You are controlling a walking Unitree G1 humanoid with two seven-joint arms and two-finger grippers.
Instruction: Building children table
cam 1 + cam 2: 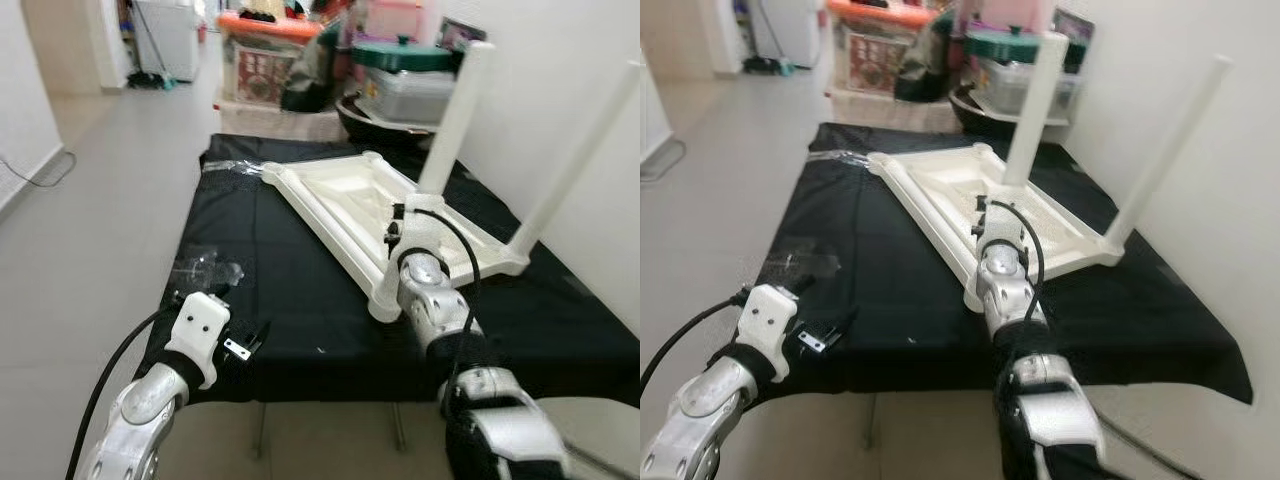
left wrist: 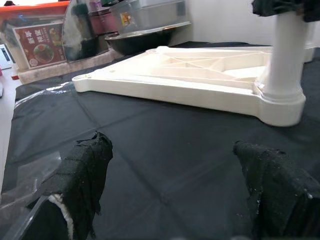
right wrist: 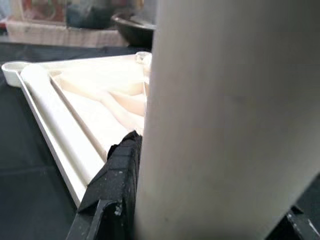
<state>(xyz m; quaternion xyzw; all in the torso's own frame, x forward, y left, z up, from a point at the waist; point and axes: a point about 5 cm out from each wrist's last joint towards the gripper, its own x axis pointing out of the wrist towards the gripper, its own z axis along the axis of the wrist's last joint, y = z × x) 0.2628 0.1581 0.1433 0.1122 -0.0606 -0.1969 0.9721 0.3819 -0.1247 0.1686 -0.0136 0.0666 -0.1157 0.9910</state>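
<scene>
- The table top (image 1: 340,205) is white and lies upside down on a black cloth (image 1: 290,290), set at an angle, with its ribbed underside facing up.
- One white leg stands up from its far side: it rises at the corner closest to the white wall (image 1: 560,60).
- A second leg (image 3: 225,120) stands in the near corner socket of the table top, as the left wrist view shows (image 2: 287,60).
- The right arm reaches forward over the near edge of the cloth, with its wrist above that near corner.
- The right gripper (image 3: 200,220) has its black fingers (image 3: 112,185) on either side of the second leg, pressed against it, so it pinches that leg just above the socket.
- The left arm is bent low at the near left corner of the cloth, well apart from the table top.
- The left gripper (image 2: 175,195) hangs well above the cloth with its two fingers (image 2: 82,175) spread wide and nothing between them.
- A clear plastic bag (image 1: 205,268) lies on the cloth just beyond the left gripper.
- Storage boxes (image 1: 270,55) and a dark bowl (image 1: 385,120) sit on a raised, covered surface past the far end of the cloth.
</scene>
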